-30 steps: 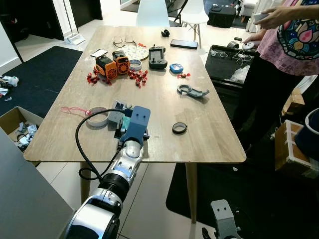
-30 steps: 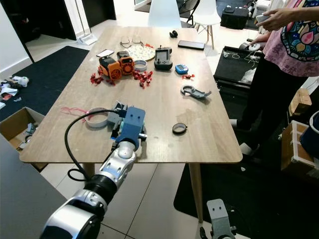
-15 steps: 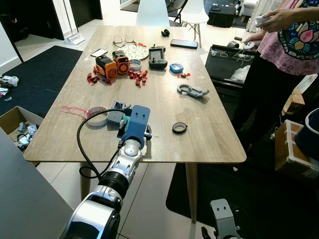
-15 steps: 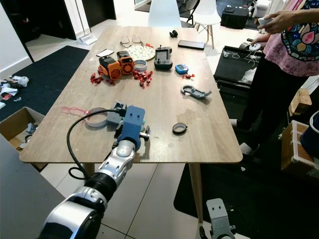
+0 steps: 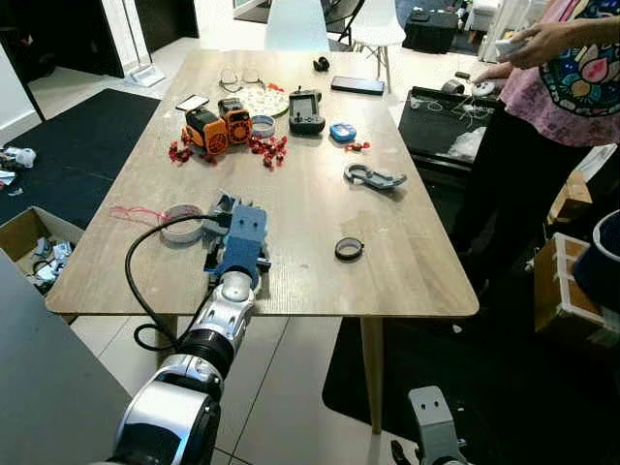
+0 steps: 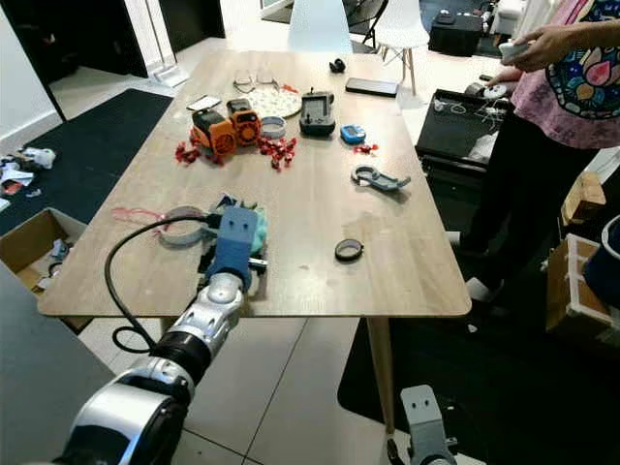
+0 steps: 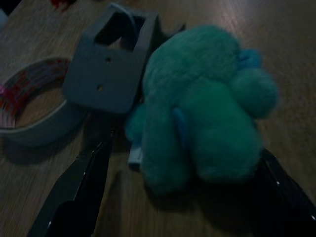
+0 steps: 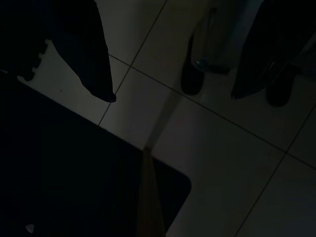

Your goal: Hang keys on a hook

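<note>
A teal plush keychain (image 7: 197, 113) lies on the wooden table (image 5: 320, 213), with a small pale piece at its edge. Beside it stands a grey hook block (image 7: 111, 64), also seen as the grey hook block (image 5: 221, 205) near the table's front left. My left gripper (image 7: 183, 148) is open, one black finger on each side of the plush; whether they touch it I cannot tell. From the head its blue wrist housing (image 5: 238, 235) hides the fingers. My right gripper (image 8: 173, 94) hangs open over the floor tiles.
A tape roll (image 5: 180, 223) lies left of the hook block. A black ring (image 5: 349, 249), a grey clip (image 5: 373, 176), orange gadgets (image 5: 218, 126) and a remote (image 5: 306, 109) lie further out. A person (image 5: 552, 87) stands at the table's right. A cardboard box (image 5: 29, 242) sits on the floor left.
My left gripper and its blue housing have shifted a little to the left along the table's front part. The plush stays between the fingers. The right arm still hangs.
</note>
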Tool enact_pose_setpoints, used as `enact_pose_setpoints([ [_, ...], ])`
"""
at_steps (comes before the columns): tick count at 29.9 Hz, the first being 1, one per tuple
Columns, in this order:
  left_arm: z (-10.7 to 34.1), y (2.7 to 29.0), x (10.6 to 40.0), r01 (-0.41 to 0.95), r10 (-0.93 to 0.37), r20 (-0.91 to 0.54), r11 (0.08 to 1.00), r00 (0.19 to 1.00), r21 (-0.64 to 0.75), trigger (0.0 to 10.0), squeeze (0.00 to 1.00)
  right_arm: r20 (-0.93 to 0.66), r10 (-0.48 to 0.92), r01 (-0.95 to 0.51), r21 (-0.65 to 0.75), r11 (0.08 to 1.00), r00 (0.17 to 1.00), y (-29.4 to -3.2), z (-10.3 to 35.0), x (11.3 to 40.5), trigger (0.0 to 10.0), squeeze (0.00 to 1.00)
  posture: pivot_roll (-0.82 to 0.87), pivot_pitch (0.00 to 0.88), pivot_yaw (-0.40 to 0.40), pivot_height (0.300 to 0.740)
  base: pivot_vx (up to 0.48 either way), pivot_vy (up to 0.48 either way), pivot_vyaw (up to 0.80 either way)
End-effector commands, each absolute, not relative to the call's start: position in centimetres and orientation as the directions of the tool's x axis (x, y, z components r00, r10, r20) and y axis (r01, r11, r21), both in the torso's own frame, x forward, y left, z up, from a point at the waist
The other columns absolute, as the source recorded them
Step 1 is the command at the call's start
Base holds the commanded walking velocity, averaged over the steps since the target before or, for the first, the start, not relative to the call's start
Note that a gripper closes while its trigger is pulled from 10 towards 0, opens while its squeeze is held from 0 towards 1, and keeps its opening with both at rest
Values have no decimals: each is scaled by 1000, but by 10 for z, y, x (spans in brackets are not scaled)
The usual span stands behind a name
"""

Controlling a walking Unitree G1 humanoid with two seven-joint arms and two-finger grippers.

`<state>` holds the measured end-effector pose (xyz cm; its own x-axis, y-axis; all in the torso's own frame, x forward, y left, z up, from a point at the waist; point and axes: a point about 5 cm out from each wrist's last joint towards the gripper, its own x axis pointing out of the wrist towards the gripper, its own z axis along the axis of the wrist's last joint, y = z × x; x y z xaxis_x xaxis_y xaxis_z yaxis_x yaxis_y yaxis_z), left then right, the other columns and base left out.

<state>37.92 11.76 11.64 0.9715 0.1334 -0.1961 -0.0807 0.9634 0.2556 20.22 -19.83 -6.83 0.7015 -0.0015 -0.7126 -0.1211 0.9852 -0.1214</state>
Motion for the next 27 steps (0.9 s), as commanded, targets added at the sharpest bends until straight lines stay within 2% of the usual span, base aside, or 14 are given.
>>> enact_pose_setpoints([
  [1, 111, 121, 378, -88, 147, -221, 963, 964, 256, 10000, 0, -716, -3, -120, -121, 985, 698, -197, -70, 199, 10000, 0, 8, 109, -17, 740, 0, 0, 0],
  [4, 110, 121, 378, -86, 145, -224, 964, 964, 252, 10000, 0, -717, -3, -120, -122, 985, 698, -197, -70, 199, 10000, 0, 7, 108, -17, 740, 0, 0, 0],
  [5, 109, 121, 377, -84, 141, -228, 967, 963, 242, 9059, 0, -717, -4, -121, -122, 985, 697, -198, -70, 199, 10000, 0, 7, 108, -18, 740, 0, 0, 0],
  [8, 109, 121, 377, -83, 138, -232, 970, 963, 230, 9059, 0, -717, -4, -121, -123, 985, 697, -198, -70, 199, 10000, 0, 7, 108, -18, 740, 0, 0, 0],
  [9, 108, 120, 377, -72, 124, -230, 973, 965, 220, 1020, 0, -718, -4, -121, -123, 985, 696, -198, -70, 198, 10000, 0, 7, 104, -19, 740, 0, 0, 0],
  [10, 108, 120, 377, -48, 96, -228, 977, 969, 207, 0, 0, -718, -3, -122, -123, 985, 696, -198, -70, 198, 10000, 0, 8, 102, -20, 740, 0, 0, 0],
  [12, 108, 120, 377, -48, 96, -228, 977, 969, 207, 0, 0, -718, -3, -122, -123, 985, 696, -198, -70, 198, 10000, 0, 8, 102, -20, 740, 0, 0, 0],
  [16, 106, 118, 376, 16, 16, -232, 990, 972, 137, 0, 0, -718, -2, -125, -124, 984, 696, -198, -70, 199, 10000, 0, 9, 100, -20, 740, 0, 0, 0],
  [27, 107, 128, 375, 13, -4, -217, 999, 976, 38, 0, 0, -719, -2, -126, -125, 984, 695, -197, -70, 199, 10000, 0, 10, 97, -20, 740, 0, 0, 0],
])
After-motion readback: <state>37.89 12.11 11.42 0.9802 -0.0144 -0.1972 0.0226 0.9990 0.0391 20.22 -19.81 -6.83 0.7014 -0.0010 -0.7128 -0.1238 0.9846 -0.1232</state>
